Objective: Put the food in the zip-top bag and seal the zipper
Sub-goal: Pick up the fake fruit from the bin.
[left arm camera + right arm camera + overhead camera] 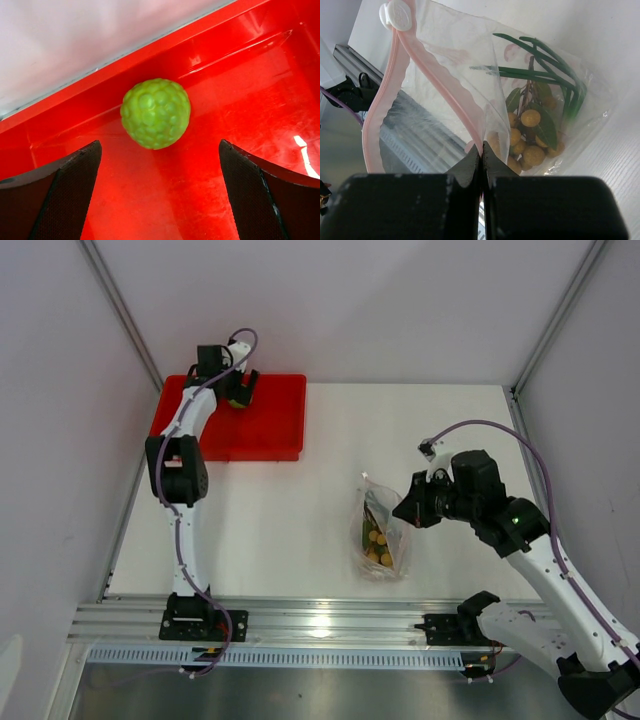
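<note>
Careful: your left gripper (159,150) hangs spread just short of the lime-green fruit (155,113) near the wall of the red tray (150,55); closing early could squirt it away. Your right gripper (481,155), pressed together, pinches the mouth of the zip-top bag (445,60), which could slip.

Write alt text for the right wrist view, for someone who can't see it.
The right gripper is pinched shut on the mouth edge of a clear bag, holding it open. Inside lie a bunch of tan fruits and a sprig of long green leaves; the pink zip strip curves up at left.
</note>
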